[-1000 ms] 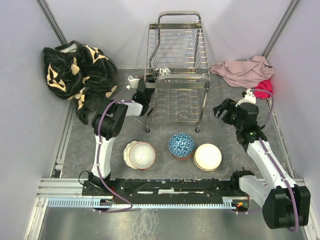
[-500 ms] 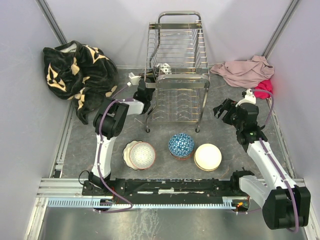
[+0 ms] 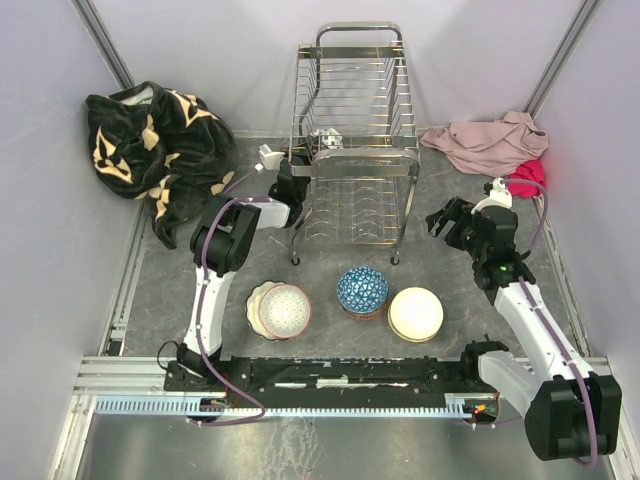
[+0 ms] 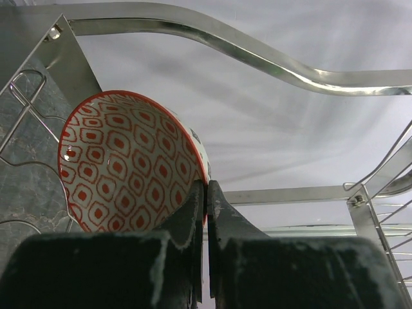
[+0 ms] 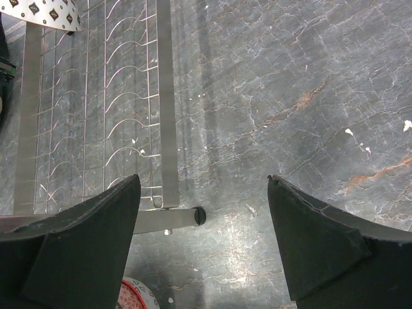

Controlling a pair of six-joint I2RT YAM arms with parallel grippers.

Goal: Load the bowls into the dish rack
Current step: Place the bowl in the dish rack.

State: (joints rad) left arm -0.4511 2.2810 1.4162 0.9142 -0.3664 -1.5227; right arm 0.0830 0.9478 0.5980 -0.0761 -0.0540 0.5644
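My left gripper (image 4: 206, 187) is shut on the rim of a bowl with a red diamond pattern inside (image 4: 122, 161). It holds the bowl tilted on edge at the left end of the dish rack (image 3: 355, 150), below the upper tier, where the bowl (image 3: 325, 138) shows through the wires. The rack's curved handle (image 4: 257, 51) arcs above it. On the mat in front of the rack sit a pale patterned bowl (image 3: 280, 308), a blue bowl (image 3: 362, 290) and a cream bowl (image 3: 415, 313). My right gripper (image 3: 445, 220) (image 5: 203, 187) hangs open and empty over the mat, beside the rack's right foot (image 5: 193, 217).
A black and tan blanket (image 3: 150, 150) lies at the back left. Pink cloth (image 3: 490, 140) and something red (image 3: 528, 178) lie at the back right. Grey walls close in the sides. A red-rimmed bowl edge (image 5: 135, 296) shows at the bottom of the right wrist view.
My left gripper has nudged the red-patterned bowl slightly farther back over the rack's lower tier. The right arm has stayed still.
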